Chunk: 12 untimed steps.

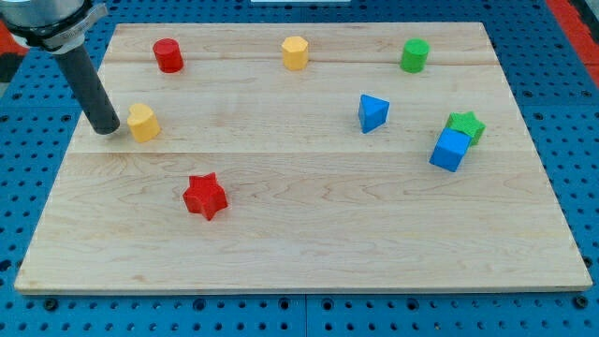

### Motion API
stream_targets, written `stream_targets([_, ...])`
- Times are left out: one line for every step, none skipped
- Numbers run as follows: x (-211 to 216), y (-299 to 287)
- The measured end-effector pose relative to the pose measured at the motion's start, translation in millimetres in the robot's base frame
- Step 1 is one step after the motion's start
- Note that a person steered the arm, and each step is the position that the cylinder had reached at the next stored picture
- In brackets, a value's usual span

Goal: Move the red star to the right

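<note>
Our wooden counter [309, 234], pale and smooth-grained, carries small matte blocks. We have no pincer, only a rod, so nothing is gripped; my tip [106, 128] rests far left, just beside the yellow heart-like block [142, 122]. The red star [205, 197] lies nearer and to the right of my tip, with bare wood on its right. We judge the risks: dragging the yellow block along, or hitting a star point off-centre so it spins aside.

pale wooden bench [309, 243], carrying red star [205, 196], red cylinder [168, 55], two yellow blocks [142, 122] [295, 52], green cylinder [415, 55], green star [466, 124], blue cube [450, 150], blue wedge-like block [372, 112]
</note>
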<state>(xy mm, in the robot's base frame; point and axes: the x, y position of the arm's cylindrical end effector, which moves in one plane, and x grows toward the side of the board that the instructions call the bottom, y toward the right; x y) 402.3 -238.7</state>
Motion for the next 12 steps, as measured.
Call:
stream_targets([0,31])
stream_targets([-1,30])
stream_targets([23,23])
stream_targets([58,11])
stream_targets([76,53])
stream_targets([102,66])
stream_targets([111,91])
stream_targets([110,144])
stream_targets([108,181])
stream_targets([106,199])
stream_targets([113,207])
stream_targets([111,235])
